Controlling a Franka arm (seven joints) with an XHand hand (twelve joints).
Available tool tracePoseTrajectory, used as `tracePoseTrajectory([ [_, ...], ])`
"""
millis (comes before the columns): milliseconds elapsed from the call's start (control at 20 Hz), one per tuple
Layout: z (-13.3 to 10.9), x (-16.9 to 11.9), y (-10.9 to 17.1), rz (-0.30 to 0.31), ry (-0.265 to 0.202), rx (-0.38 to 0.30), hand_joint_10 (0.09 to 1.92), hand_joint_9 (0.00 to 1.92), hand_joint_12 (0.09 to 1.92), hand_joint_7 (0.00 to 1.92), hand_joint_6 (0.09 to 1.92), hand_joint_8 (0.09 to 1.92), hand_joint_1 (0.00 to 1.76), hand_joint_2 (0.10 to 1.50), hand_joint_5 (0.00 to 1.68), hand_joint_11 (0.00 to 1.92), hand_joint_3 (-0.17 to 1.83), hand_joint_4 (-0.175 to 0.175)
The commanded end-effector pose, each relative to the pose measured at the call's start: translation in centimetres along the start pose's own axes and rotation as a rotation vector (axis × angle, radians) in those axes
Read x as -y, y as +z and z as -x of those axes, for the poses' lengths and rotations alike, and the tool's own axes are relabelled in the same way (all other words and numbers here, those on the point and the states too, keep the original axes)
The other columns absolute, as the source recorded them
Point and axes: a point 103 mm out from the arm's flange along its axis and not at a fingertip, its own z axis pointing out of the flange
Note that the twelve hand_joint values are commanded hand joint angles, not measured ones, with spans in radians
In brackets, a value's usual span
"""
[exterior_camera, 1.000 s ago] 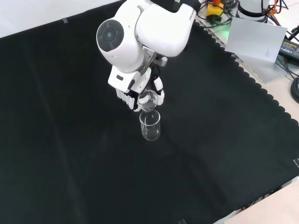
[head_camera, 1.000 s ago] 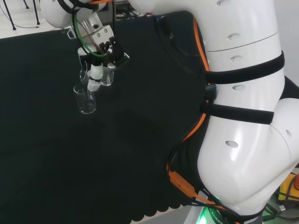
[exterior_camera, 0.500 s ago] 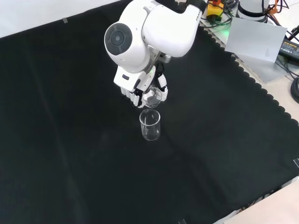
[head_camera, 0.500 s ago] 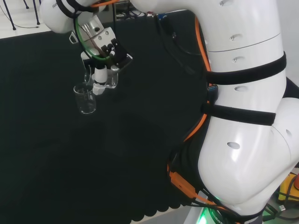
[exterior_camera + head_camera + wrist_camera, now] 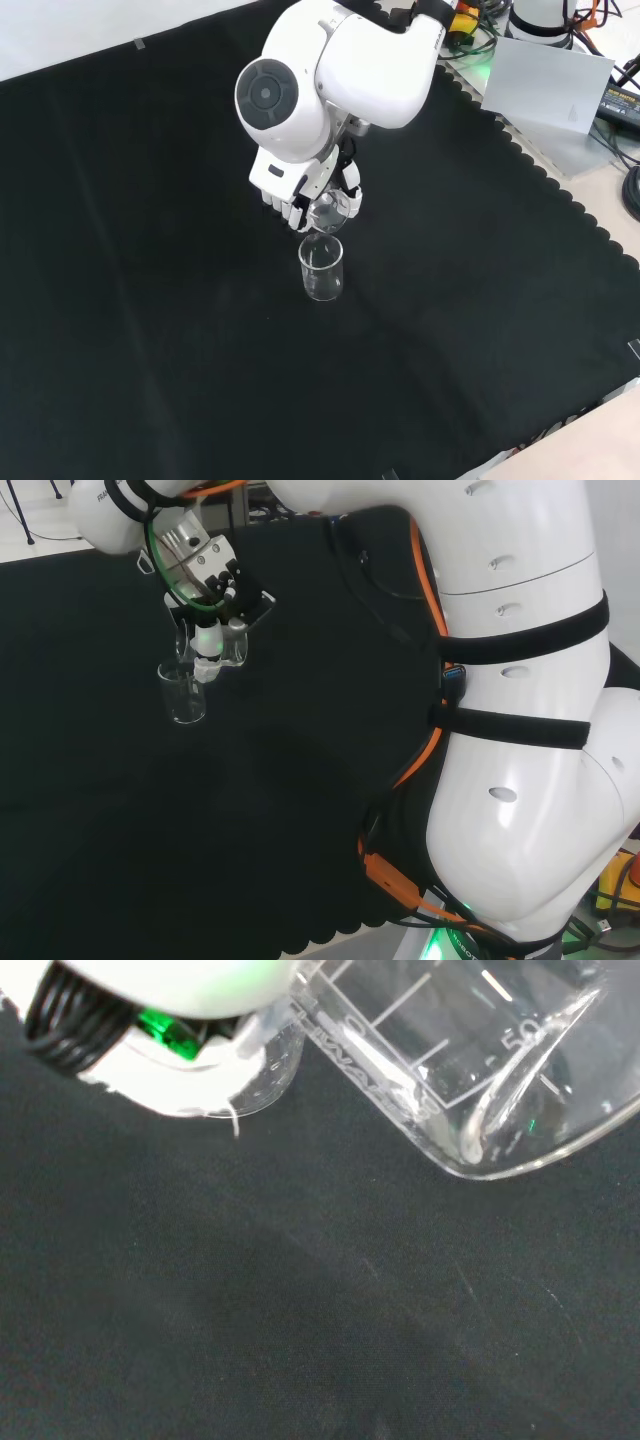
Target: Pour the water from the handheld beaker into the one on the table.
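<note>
Pouring stage: hand (image 5: pixel 300 200), fingers curled round handheld beaker (image 5: pixel 326 212), has risen and tipped it further just above table beaker (image 5: pixel 321 269); transfer likely under way.

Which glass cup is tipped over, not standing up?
The held beaker in the hand is tilted. The other beaker stands upright on the black cloth just below it.

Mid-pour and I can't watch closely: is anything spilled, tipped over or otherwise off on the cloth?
Nothing stands out. The hand holds the clear beaker tilted just above the beaker on the table, which stands upright. No puddle or wet patch shows on the black cloth around it, though water on dark cloth would be hard to spot.
</note>
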Motion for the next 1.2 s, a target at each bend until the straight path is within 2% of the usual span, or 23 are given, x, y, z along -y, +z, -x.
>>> tracePoseTrajectory([
  [50,-0.38,-0.12,-0.18,-0.018,0.006,0.028,1.01,1.33,0.88,1.13,1.09,1.07,1.29,0.62,1.07,1.1,0.88,-0.175],
  [800,-0.06,-0.71,-0.06,-0.069,0.067,0.095,1.03,1.33,0.89,1.13,1.1,1.08,1.29,0.62,1.07,1.1,0.89,-0.175],
  [1000,0.07,-0.66,-0.11,-0.064,0.059,0.082,1.03,1.33,0.89,1.13,1.11,1.08,1.29,0.62,1.07,1.1,0.89,-0.175],
  [1200,0.33,-0.61,-0.16,-0.077,0.061,0.1,1.03,1.33,0.89,1.13,1.11,1.09,1.29,0.62,1.07,1.1,0.9,-0.175],
])
